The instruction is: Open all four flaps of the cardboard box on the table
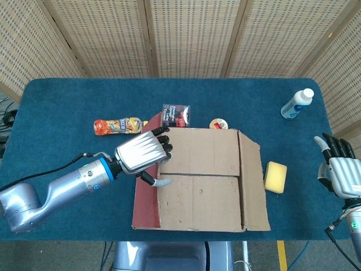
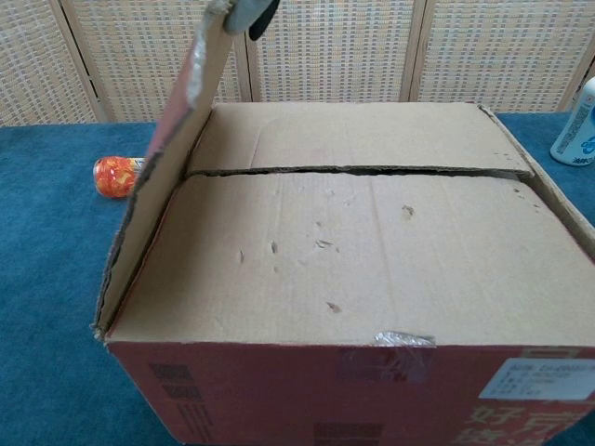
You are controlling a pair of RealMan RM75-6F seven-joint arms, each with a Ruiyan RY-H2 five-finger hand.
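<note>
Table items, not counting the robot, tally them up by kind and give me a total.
Cardboard box: 1
Bottles: 2, an orange one lying down and a white one with a blue label
Yellow sponge: 1
Dark packet: 1
Small round yellow-and-red item: 1
Total: 6

Box (image 1: 208,180) brown cardboard w/ red outer sides; surface (image 1: 67,101) dark teal-blue; sponge (image 1: 275,176) yellow; bottle (image 1: 297,104) white w/ blue label; silver robot hand (image 1: 144,155).
</note>
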